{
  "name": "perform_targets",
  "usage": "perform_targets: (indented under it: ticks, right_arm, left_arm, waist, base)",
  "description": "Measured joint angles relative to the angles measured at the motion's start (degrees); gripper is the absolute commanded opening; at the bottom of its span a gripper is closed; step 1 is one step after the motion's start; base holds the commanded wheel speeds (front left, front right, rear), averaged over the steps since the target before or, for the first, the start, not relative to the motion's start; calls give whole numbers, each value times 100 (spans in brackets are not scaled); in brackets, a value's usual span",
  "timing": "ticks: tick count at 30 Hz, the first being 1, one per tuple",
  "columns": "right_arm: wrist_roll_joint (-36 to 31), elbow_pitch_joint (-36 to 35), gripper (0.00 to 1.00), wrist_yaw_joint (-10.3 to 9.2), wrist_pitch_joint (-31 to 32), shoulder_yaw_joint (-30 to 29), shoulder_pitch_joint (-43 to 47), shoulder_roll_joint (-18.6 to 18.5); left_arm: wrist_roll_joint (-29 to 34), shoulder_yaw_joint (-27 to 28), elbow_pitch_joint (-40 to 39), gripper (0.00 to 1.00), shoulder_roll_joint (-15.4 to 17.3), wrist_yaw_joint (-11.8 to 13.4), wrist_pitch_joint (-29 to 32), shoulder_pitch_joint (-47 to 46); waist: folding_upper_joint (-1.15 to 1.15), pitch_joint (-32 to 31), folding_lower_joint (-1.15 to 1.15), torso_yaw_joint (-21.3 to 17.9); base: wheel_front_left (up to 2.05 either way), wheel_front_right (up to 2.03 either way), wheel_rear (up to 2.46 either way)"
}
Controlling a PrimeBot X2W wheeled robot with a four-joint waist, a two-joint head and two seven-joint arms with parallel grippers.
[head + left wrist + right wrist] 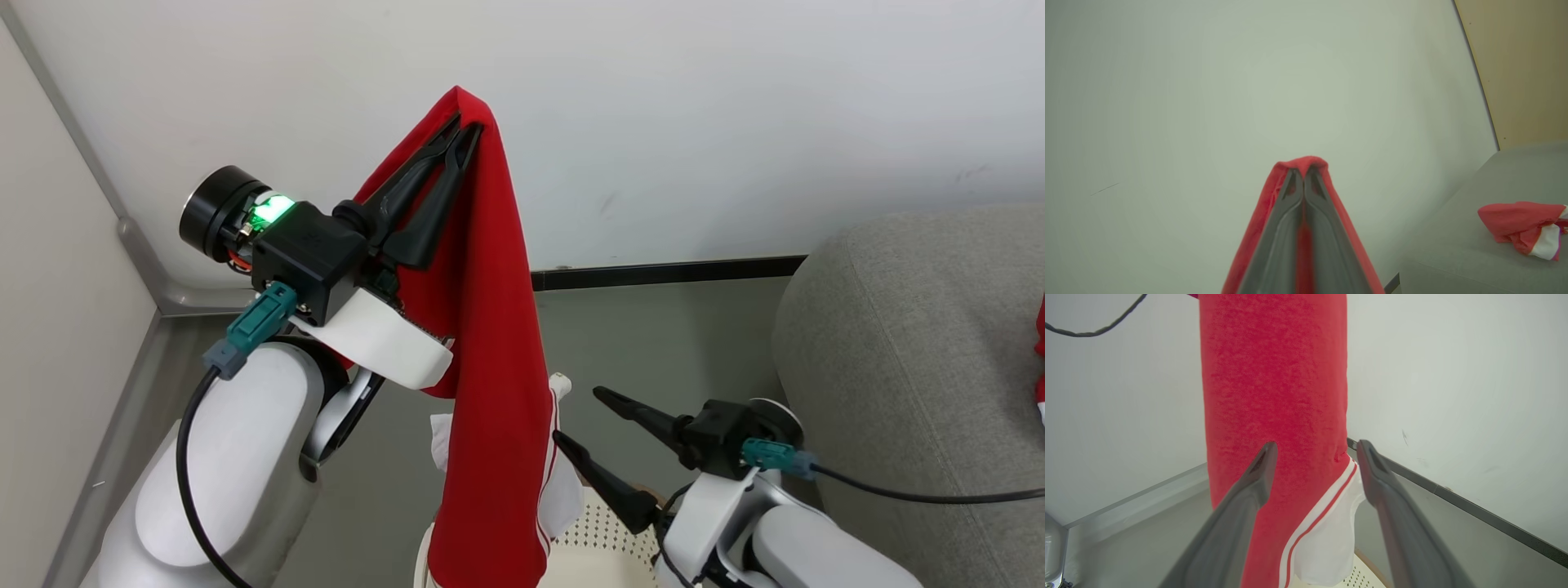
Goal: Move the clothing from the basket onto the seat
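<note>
The grey seat [898,351] stood off to the right of your left gripper [467,129], beyond the right arm. One red-and-white garment [1523,224] was already lying on its cushion.

A second red garment [490,327] hung from the left gripper's tips, its long axis running straight down. Its white, striped tail trailed toward the basket [600,531] directly beneath.

The left gripper was raised high against the wall, with its fingers pinched together on the garment's top fold.

Your right gripper [576,414] sat much lower, its jaws spread wide and holding nothing. It was just beside the hanging cloth's right edge, near the striped panel, though whether it touched the fabric could not be told.

The right arm was the nearer one to the seat, but the left carried the load. The coming move looked like the right gripper closing on the hanging cloth, while the left gripper stayed where it was.
</note>
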Motion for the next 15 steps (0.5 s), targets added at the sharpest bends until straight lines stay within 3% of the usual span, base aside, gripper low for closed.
perform_targets:
  ticks: [11,15]
  right_arm:
    - [281,29,100,0,0,-314,-427,-655]
    - [590,51,100,0,0,-9,-481,-917]
  left_arm:
    - [-24,-26,-38,0,0,-52,8,-115]
    - [-47,-52,-58,0,-2,-79,5,-122]
  waist:
    - [0,38,0,22]
    - [0,52,0,42]
  base:
    - [0,0,0]
    - [0,0,0]
